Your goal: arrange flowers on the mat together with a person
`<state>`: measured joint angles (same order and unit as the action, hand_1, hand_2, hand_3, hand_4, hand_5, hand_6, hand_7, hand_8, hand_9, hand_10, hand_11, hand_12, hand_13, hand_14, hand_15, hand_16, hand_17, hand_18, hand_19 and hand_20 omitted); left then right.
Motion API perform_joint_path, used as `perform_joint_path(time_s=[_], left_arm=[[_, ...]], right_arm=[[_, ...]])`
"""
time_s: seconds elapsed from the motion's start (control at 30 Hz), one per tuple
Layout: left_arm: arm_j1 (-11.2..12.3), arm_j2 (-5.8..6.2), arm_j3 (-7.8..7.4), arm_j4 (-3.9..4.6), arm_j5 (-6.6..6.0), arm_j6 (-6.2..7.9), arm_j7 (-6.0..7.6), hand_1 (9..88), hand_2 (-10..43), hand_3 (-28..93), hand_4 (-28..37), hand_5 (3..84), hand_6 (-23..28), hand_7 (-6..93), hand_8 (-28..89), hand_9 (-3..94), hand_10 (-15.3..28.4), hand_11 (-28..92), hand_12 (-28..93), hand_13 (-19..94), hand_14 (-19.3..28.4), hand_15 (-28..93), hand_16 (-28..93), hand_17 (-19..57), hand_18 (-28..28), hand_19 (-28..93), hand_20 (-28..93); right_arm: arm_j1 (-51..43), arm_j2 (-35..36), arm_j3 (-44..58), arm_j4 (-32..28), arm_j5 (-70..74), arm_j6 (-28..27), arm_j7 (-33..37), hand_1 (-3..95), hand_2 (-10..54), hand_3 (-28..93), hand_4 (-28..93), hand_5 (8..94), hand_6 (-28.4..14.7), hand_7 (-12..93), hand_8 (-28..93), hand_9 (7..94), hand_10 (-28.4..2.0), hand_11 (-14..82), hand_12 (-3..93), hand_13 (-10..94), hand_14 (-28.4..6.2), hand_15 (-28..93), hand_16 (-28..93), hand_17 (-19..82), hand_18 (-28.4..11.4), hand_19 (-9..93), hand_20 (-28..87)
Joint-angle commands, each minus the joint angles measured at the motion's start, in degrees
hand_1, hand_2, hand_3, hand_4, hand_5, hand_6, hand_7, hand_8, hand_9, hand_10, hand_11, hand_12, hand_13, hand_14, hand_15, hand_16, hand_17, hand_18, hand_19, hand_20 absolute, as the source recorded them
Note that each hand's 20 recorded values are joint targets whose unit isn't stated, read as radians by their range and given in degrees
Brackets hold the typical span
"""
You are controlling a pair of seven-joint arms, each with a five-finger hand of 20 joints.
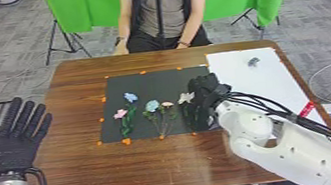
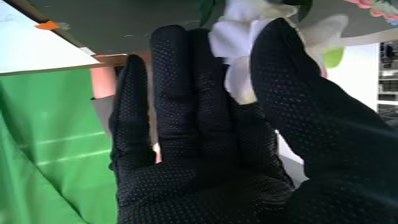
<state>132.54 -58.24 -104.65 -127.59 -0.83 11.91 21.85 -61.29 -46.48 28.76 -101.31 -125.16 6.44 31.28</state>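
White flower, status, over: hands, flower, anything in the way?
Left hand open, at table's left edge. Right hand over mat's right side, white flower at thumb, grip unconfirmed. Person's hands off mat.

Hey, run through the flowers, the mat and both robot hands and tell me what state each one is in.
Left robot hand: open, fingers spread
Right robot hand: at the white flower; can't tell if gripping
White flower: blooming, partly hidden by the right robot hand
Pink flower: lying on the mat
Light blue flower: lying on the mat
Mat: spread flat, partly covered
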Motion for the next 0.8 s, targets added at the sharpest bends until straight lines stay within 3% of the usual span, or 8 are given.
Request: perform_joint_path(time_s=[0.03, 0.33, 0.4, 0.63, 0.8], left_arm=[[0.9, 0.09, -0.08, 0.17, -0.55, 0.28, 0.84, 23.2, 15.7, 74, -28.3, 42.4, 7.7, 11.9, -10, 36.8, 14.1, 16, 8, 26, 15.1, 28, -6, -7.0, 13.5, 32, 12], [1.0, 0.02, -0.14, 0.06, -0.57, -0.07, 0.92, 23.0, 15.4, 74, -28.3, 42.1, 7.6, 11.3, -9, 36.7, 14.3, 16, 8, 26, 15.2, 28, -6, -6.9, 13.5, 32, 12], [0.9, 0.15, -0.14, -0.11, -0.44, 0.78, 0.99, 23.0, 15.3, 74, -28.3, 42.0, 7.6, 11.2, -9, 36.7, 14.2, 16, 8, 26, 15.2, 28, -6, -6.8, 13.5, 32, 12], [1.0, 0.09, -0.32, -0.07, -0.19, -0.14, 1.16, 23.0, 15.4, 74, -28.3, 42.0, 7.5, 11.2, -9, 36.7, 14.3, 16, 8, 26, 15.2, 28, -6, -6.7, 13.4, 31, 12], [0.4, -0.04, -0.17, -0.08, 0.63, 0.67, 0.66, 23.1, 15.4, 74, -28.3, 42.0, 7.5, 11.1, -9, 36.8, 14.2, 16, 8, 27, 14.1, 27, -7, -6.6, 13.4, 31, 12]], right_arm=[[-1.3, 0.1, 2.2, -1.8, 1.3, -0.8, -0.7, 48.4, -9.4, 77, -28, 59.2, 0.8, 24, -11, 59.5, -12.0, 20.9, 20.2, 52, -9.0, 44, 27, 16, -18.4, 61, 14], [-4.4, 1.8, 5.9, -5.4, 2.6, -1.0, -0.9, 43.0, -9.5, 79, -28, 55.1, -0.7, 22, -15, 56.9, -13.7, 19.2, 19.5, 50, -10.3, 44, 23, 15, -18.7, 60, 13], [-5.5, 2.3, 7.5, -6.4, 4.5, -0.5, -1.1, 40.8, -9.3, 80, -28, 52.7, -1.4, 21, -14, 53.7, -14.4, 17.7, 19.2, 48, -11.0, 44, 22, 15, -18.8, 60, 13], [-9.8, 4.4, 13.4, -8.9, 4.3, 0.1, -2.5, 36.0, -7.1, 79, -27, 43.5, -4.5, 17, -11, 42.2, -17.3, 13.2, 18.5, 39, -14.6, 44, 18, 13, -19.4, 61, 11], [-15.0, 5.9, 19.3, -12.6, 8.8, 5.6, -0.8, 31.7, -2.6, 79, -26, 40.6, -5.0, 16, -11, 38.0, -18.2, 11.7, 18.1, 32, -16.0, 38, 16, 12, -19.2, 60, 11]])
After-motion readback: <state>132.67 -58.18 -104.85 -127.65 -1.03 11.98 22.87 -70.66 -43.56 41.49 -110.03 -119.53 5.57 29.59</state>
